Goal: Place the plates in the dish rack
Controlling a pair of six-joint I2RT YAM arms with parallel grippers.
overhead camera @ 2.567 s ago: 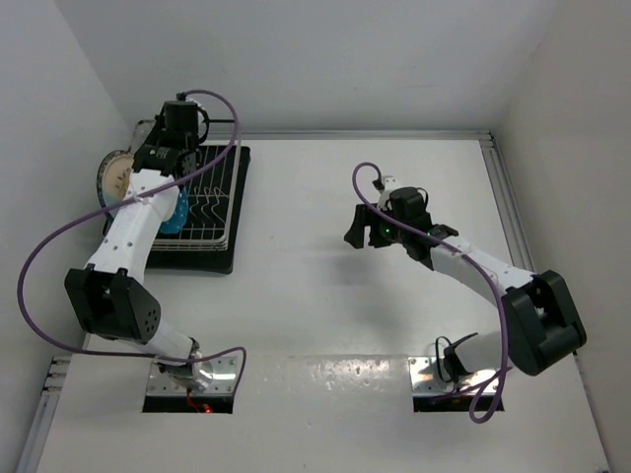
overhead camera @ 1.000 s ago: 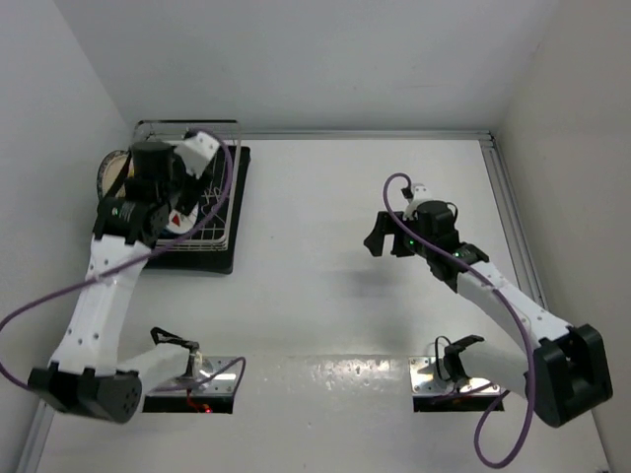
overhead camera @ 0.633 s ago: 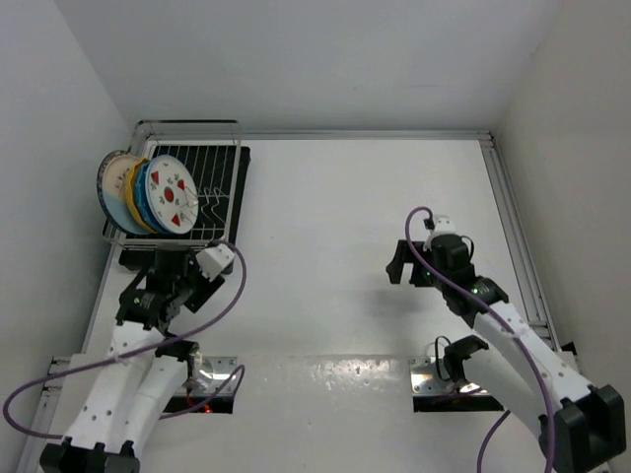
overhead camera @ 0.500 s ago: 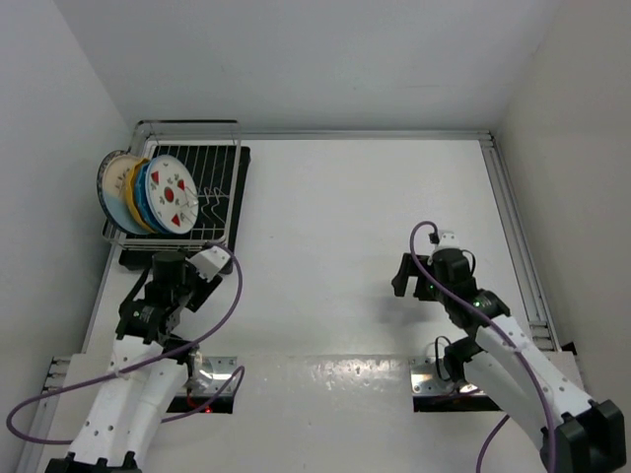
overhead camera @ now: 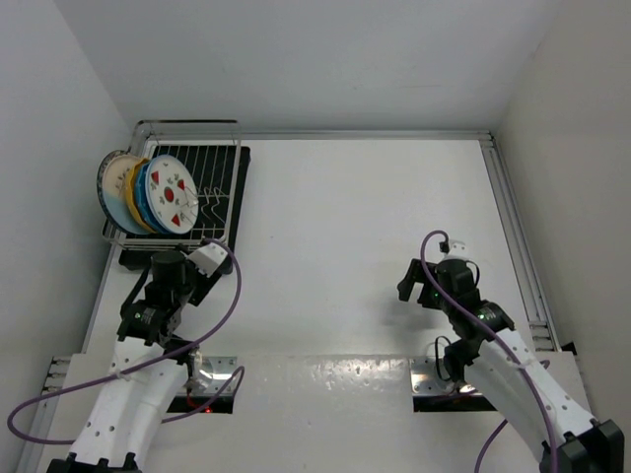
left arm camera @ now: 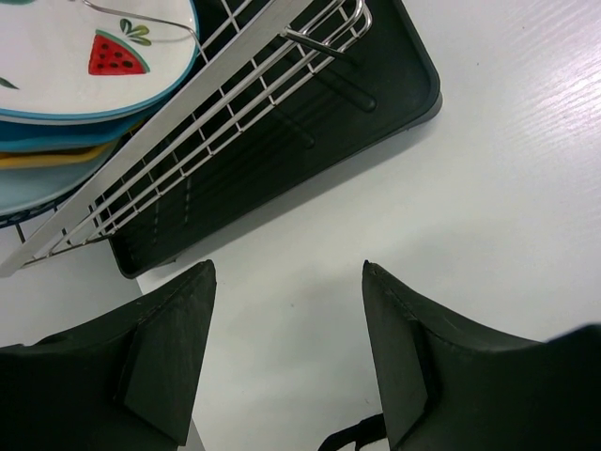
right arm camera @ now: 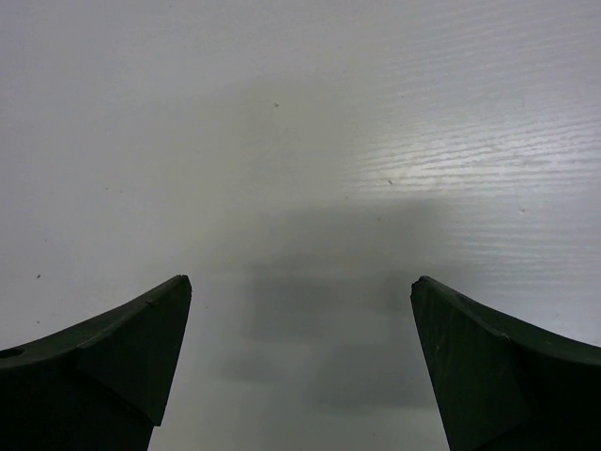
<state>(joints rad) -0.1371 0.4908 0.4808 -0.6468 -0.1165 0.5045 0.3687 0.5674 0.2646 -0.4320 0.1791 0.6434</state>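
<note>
Several plates (overhead camera: 148, 192) stand on edge in the left end of the dish rack (overhead camera: 215, 187), leaning against one another. The white plate with red fruit shapes (overhead camera: 174, 194) faces front, with blue, yellow and cream ones behind it. In the left wrist view the fruit plate (left arm camera: 84, 47) tops the stack above the wire rack (left arm camera: 235, 103) and its black tray (left arm camera: 310, 122). My left gripper (overhead camera: 163, 264) (left arm camera: 286, 268) hangs open and empty just in front of the rack's near edge. My right gripper (overhead camera: 422, 286) (right arm camera: 300, 279) is open wide over bare table at the right.
The white table (overhead camera: 325, 236) is walled at the back and on both sides. A metal rail (overhead camera: 513, 227) runs along its right edge. A purple cable (overhead camera: 232, 286) loops off the left arm.
The left arm has pulled back from over the rack toward the near edge, uncovering the standing plates. The right arm has drawn back toward its base. The left gripper has opened; the right has stayed open.
</note>
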